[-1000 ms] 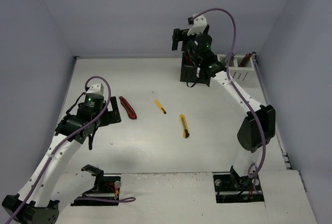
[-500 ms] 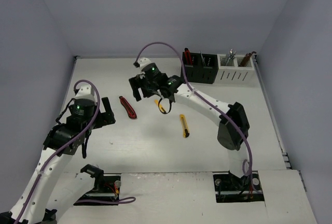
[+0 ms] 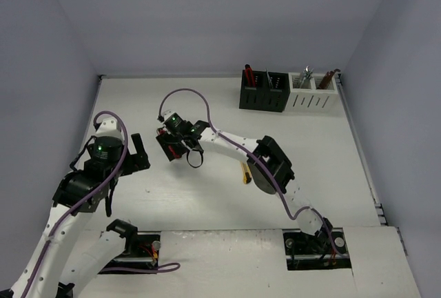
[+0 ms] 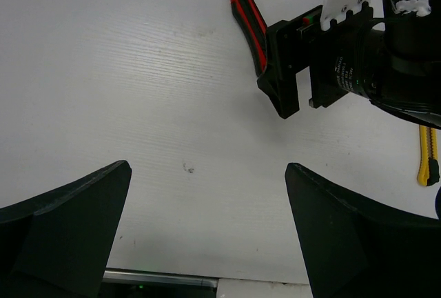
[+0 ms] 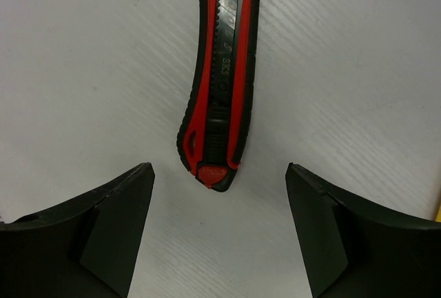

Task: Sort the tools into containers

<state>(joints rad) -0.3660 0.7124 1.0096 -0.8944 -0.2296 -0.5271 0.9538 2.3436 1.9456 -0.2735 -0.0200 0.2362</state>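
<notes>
The right gripper (image 5: 218, 174) is hanging with its fingers (image 5: 103, 232) spread wide and closing on nothing. The butt end of the red-black utility knife (image 5: 222, 70) is lying just between the fingertips, with bare table (image 5: 83, 50) showing on either side. The knife's long axis is running straight away from the fingers, red end cap nearest them. Its far end is being cut off by the top of the right wrist view. At the fingers' right a yellow sliver is peeking in at the frame edge, too little to name.

The left gripper (image 4: 207, 167) is also standing with its fingers apart, only bare table between them. Ahead of them and to the right, the other arm's wrist is covering the knife's near half. The knife's black tip is slanting away to the upper left. Further right the yellow utility knife (image 4: 427, 154) is lying partly cut off by the frame.

From above, the right arm is hiding much of the table's middle. The black container (image 3: 263, 95) and white container (image 3: 313, 96) are standing side by side well beyond both grippers, and the tools upright in them are hard to make out.
</notes>
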